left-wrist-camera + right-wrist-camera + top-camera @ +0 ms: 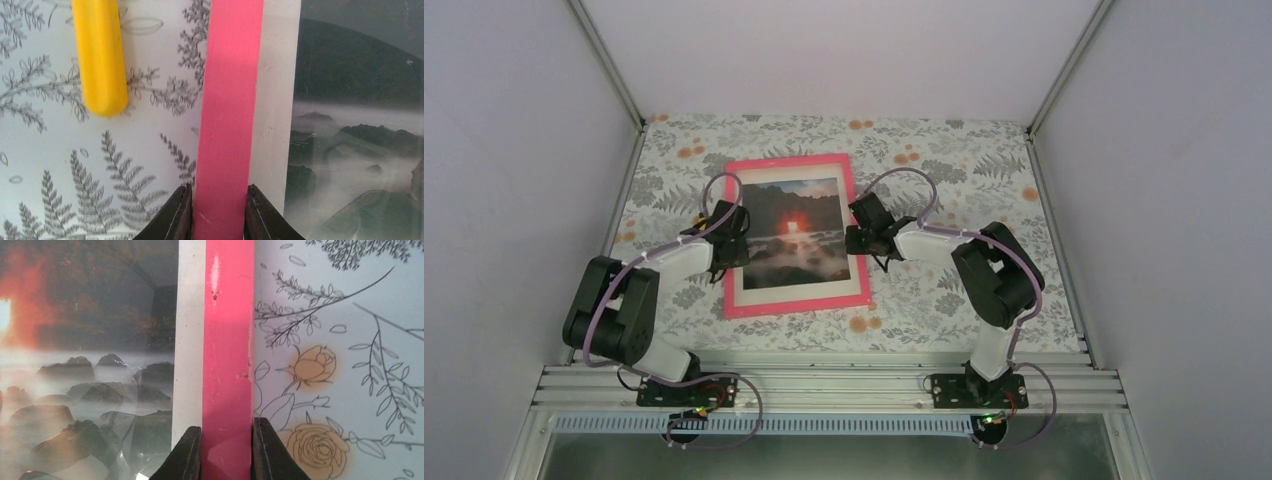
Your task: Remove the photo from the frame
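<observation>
Barely getting started: lying face up on the tabletop point(944, 165), with the photo point(796, 235) sitting inside the frame point(789, 161), nothing lifted or opened yet. Pinching the frame's left rail with the left jaws, closed across the pink strip from both sides. Pinching the frame's right rail with the right jaws in the same way, tips touching each edge. Judging from this, holding the frame on both sides as a first step, with turning over, opening the back and drawing the print out all waiting to be done. Hiding the back of the frame, so telling nothing about clips or board.

Showing as a thin, flat, bright pink border, matte, faintly scuffed and specked along the right rail. Running just inside the frame's border, a plain white mat point(275, 100), smooth and square-edged. Filling the middle of the frame, a rectangular print of dark rocks, mist and a red-orange sun, carrying glare and faint reflections, so probably lying under a glossy clear pane. Spreading outside the frame, a smooth pale tabletop covering printed with grey ferns and orange roses. Lying just outside the frame's left rail, a smooth yellow rounded bar point(100, 55), hard-looking; purpose unclear.
</observation>
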Available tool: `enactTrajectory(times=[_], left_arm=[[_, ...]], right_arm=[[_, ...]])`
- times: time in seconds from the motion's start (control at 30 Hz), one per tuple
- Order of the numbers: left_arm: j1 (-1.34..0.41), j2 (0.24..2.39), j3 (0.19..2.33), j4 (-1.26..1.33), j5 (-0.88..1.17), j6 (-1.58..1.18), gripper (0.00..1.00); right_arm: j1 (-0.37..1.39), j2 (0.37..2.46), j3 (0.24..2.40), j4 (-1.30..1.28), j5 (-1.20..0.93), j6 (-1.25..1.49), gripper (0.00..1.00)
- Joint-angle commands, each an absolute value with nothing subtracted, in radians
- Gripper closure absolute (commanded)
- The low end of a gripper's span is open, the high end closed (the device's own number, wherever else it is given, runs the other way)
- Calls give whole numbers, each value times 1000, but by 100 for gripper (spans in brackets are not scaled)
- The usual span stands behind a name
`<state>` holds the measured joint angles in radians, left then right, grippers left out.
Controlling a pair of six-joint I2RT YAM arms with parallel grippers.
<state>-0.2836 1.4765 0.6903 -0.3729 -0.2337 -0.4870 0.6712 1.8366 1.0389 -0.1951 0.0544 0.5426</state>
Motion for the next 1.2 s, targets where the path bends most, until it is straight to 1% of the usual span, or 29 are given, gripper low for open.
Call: enactTrajectory(times=[0.0, 0.3, 0.9, 1.03, 1.17], left_arm=[[-266, 1533, 784, -323, -300, -509, 86], [-243, 1531, 815, -344, -358, -486, 86], [-242, 1429, 798, -366, -363, -498, 87], [-244, 1399, 798, -381, -347, -501, 88], [-248, 1350, 798, -398, -318, -506, 92]], right_arm=[[684, 1859, 1083, -210, 69, 538, 96], [684, 1811, 1112, -219, 43, 535, 96], [684, 1773, 1104, -216, 60, 524, 96], [684, 1751, 1104, -233, 74, 505, 96], [682, 1725, 1105, -252, 75, 478, 96]])
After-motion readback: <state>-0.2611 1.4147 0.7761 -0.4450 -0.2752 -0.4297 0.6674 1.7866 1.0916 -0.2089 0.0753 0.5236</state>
